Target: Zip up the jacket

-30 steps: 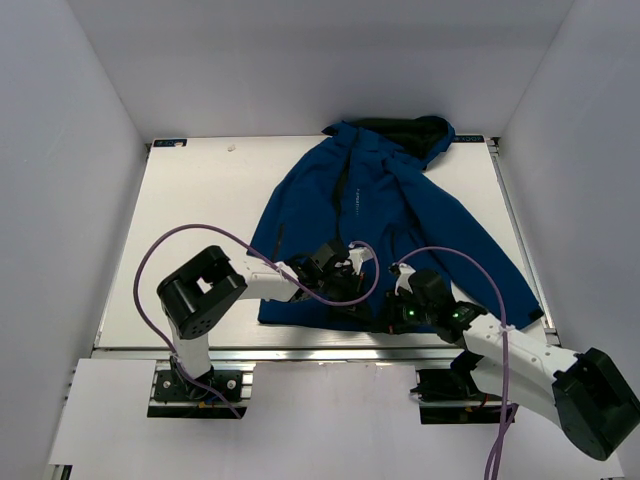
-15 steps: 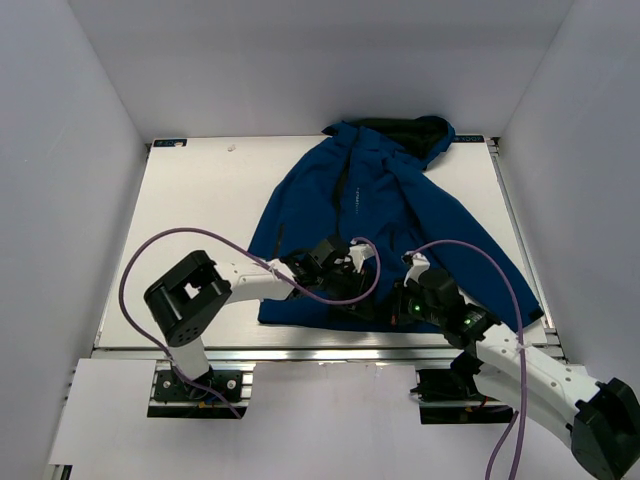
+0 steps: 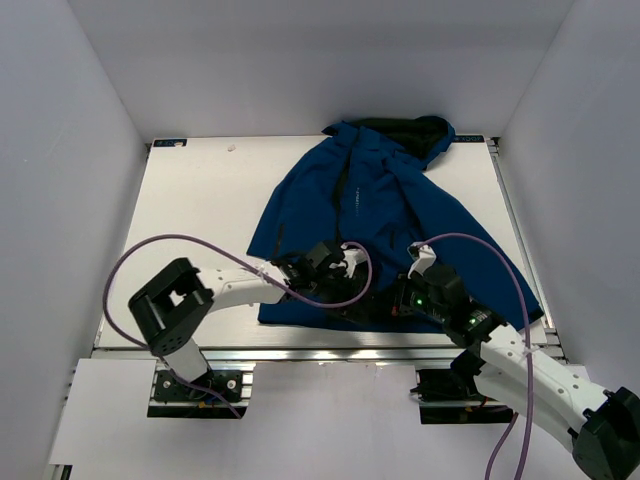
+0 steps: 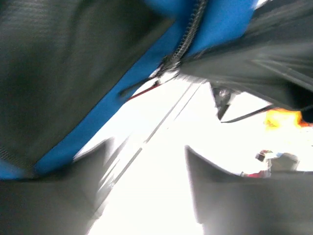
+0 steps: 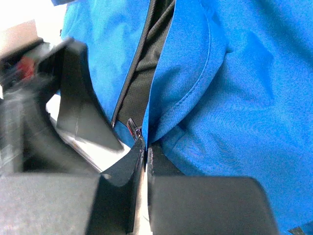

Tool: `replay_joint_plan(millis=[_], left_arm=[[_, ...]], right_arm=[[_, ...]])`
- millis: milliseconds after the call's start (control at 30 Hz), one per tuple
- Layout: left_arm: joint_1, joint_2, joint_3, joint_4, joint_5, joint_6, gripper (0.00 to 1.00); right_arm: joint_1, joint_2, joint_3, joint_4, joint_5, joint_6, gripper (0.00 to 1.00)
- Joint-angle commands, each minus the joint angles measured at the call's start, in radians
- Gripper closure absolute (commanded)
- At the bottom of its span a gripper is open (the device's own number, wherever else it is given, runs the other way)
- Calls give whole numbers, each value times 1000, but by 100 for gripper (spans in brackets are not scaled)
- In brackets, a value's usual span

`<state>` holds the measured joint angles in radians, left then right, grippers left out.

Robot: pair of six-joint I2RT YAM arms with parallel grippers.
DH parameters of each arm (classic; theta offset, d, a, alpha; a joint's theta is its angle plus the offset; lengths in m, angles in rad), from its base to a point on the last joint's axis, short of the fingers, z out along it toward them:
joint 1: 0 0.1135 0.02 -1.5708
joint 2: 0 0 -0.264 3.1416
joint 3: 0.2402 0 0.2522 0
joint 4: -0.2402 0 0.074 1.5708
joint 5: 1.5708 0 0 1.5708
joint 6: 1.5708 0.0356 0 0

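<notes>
Left wrist view blurred; right fingers [image 5: 120, 174] hide the jacket's [image 5: 234, 98] edge.

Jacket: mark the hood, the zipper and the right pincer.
hood [image 3: 418, 128], top external view, on its dark lining.
zipper [image 5: 138, 49], right wrist view, on the teeth run.
right pincer [image 5: 146, 149], right wrist view, between its closed fingertips.

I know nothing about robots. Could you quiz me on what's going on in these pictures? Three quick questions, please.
1. True or false: the jacket lies with its hood at the far end of the table, away from the arm bases.
2. The right gripper is: A) wide open above the table; B) shut on the jacket's front edge beside the zipper; C) shut on the hood.
3. Fill in: the jacket's inner lining is ___.
Key: 1 true; 2 B; 3 black.
</notes>
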<state>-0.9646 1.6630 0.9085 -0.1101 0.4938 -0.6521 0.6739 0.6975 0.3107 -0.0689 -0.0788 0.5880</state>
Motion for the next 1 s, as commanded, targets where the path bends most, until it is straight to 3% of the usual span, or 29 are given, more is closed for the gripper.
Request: replay_joint_plan(millis=[0, 133, 267, 533, 967], left_arm=[[-5, -140, 64, -262, -203, 26, 3], [-2, -239, 76, -468, -441, -32, 2], [3, -253, 78, -632, -587, -115, 2], [7, -97, 133, -626, -571, -89, 2], [4, 49, 194, -639, -655, -146, 6]], right_arm=[[-7, -30, 53, -48, 31, -34, 100], [-5, -53, 42, -130, 40, -33, 100], [-8, -61, 27, -172, 57, -31, 100], [-8, -9, 22, -151, 63, -25, 100], [-14, -7, -7, -144, 71, -11, 100]])
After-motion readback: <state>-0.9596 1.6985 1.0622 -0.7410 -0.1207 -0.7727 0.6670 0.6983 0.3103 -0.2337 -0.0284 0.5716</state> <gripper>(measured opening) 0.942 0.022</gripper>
